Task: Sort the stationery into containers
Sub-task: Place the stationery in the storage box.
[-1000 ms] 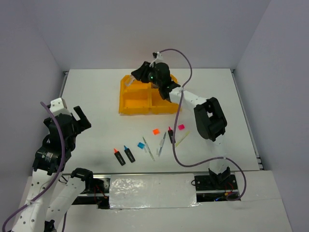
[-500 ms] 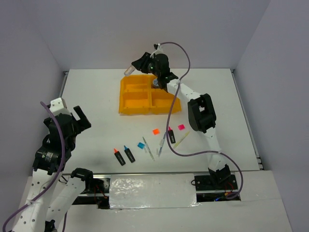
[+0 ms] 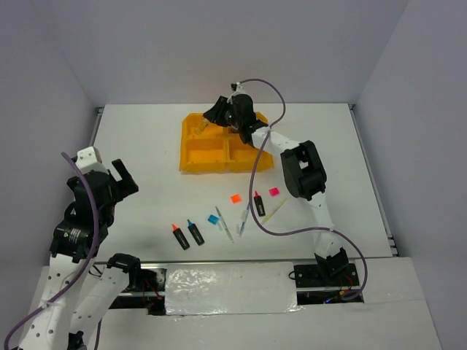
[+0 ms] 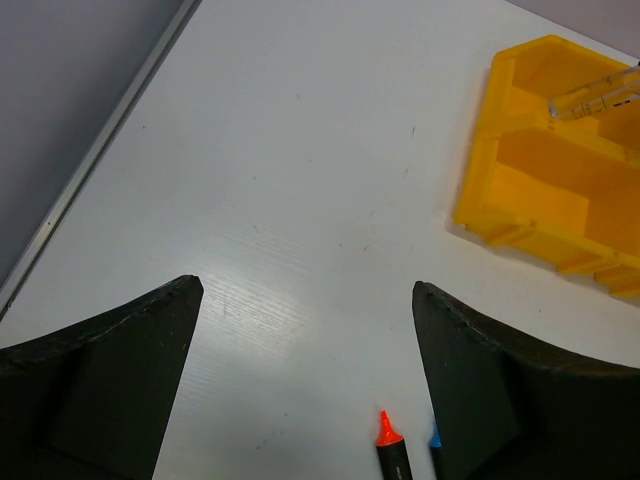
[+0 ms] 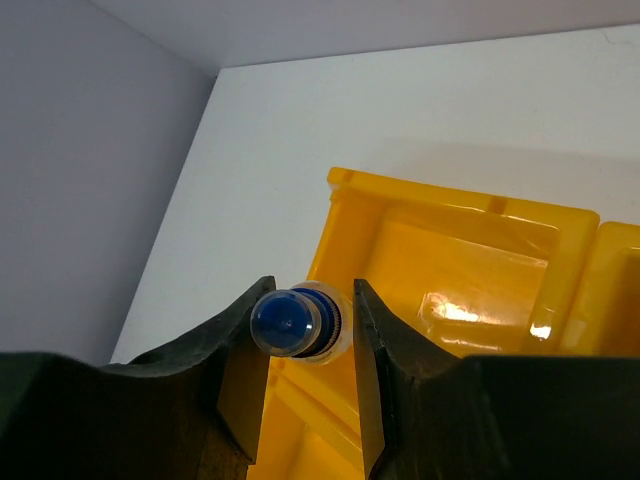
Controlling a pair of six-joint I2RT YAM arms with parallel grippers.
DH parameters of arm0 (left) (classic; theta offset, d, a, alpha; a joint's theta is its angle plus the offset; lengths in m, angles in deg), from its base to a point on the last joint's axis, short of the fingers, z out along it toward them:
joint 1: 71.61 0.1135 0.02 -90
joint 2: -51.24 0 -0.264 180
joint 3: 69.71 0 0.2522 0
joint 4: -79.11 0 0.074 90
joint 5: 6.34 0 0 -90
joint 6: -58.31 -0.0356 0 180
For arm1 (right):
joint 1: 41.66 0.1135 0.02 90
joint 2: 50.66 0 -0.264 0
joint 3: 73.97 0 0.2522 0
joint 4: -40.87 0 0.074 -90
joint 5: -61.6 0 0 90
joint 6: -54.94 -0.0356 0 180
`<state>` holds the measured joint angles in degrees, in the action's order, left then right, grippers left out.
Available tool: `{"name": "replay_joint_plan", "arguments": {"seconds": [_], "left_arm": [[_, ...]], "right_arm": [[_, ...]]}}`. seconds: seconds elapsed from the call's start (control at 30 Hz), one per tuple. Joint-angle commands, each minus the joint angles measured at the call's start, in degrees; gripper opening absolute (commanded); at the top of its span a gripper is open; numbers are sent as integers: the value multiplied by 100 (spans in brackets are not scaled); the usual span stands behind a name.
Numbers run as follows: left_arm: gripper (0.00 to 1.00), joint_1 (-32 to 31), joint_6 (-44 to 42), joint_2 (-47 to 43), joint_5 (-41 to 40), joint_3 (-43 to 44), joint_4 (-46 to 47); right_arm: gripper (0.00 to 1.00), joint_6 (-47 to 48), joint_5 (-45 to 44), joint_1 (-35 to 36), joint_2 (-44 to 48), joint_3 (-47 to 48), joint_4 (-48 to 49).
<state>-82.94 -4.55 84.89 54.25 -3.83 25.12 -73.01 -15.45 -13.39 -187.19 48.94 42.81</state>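
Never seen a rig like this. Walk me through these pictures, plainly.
Two robot arms are bolted at the table's near edge. The wide picture looks down from above and behind them. The other two come from a camera on each wrist, so the dark shapes there are fingers. The left gripper is open and empty. The right gripper pinches a clear tube with a blue end over the yellow tray. On the table lie highlighters, thin pens and small coloured squares.
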Motion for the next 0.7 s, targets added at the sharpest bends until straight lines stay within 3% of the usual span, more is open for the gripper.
{"name": "replay_joint_plan", "arguments": {"seconds": [0.0,0.03,0.07,0.13,0.17,0.33,0.67], "left_arm": [[99,35,-68,-34,32,0,235],[99,35,-77,-34,32,0,235],[99,35,-77,-43,32,0,243],[99,35,-68,-43,40,0,243],[99,35,-68,-43,40,0,243],[99,35,-77,-43,49,0,235],[99,35,-59,-8,14,9,217]], "right_arm": [[23,122,111,29,179,160,249],[29,130,129,38,197,108,258],[46,139,129,29,275,64,301],[68,148,50,38,425,-181,406],[86,165,32,29,582,-218,407],[100,464,-230,29,978,-200,13],[100,1149,-1013,29,2709,-1026,-611]]}}
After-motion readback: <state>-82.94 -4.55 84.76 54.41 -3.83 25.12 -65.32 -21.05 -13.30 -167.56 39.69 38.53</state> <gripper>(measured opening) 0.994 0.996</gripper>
